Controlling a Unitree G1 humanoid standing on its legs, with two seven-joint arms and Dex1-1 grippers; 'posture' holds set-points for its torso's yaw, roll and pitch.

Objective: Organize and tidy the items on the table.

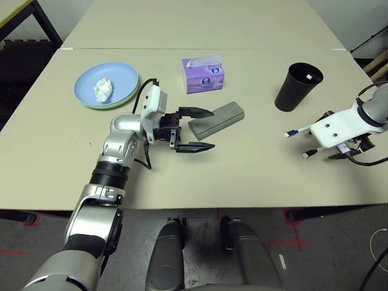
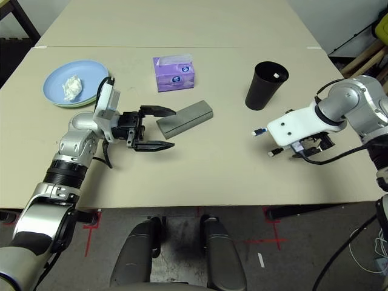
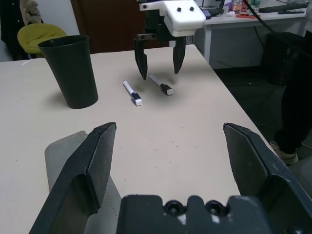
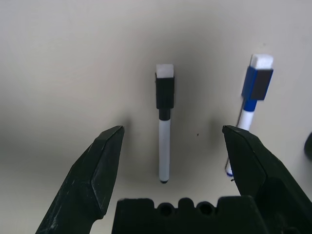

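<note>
Your right tool (image 4: 168, 146) hangs spread wide and empty over the black-capped pen (image 4: 164, 126), with the blue-capped pen (image 4: 251, 105) lying just beside it toward the black cup (image 1: 297, 86); if you close off-centre, a finger may catch the neighbour too or roll the round barrel away, and these pens sit toward the 4 o'clock corner of the counter (image 1: 254, 170), so a nudged one could go over the edge; the upright cup at 2 o'clock looks light and tall, and a careless swing of the forearm could tip it; your left tool (image 1: 195, 129) is likewise released, its fingers reaching out above and to one side of the grey glasses case (image 1: 216, 119) at centre without touching it, so a skewed pinch could make the case pivot and slide; the plates (image 1: 107, 85) with the tissue wad (image 1: 103, 89) rest at 10 o'clock, a purple tissue box (image 1: 204, 74) at 12; the counter is plain, matte and beige, probably offering little grip to rolling things; beyond it you can see a yellow chair (image 3: 35, 36), a white desk (image 3: 253, 14) and grey floor.
</note>
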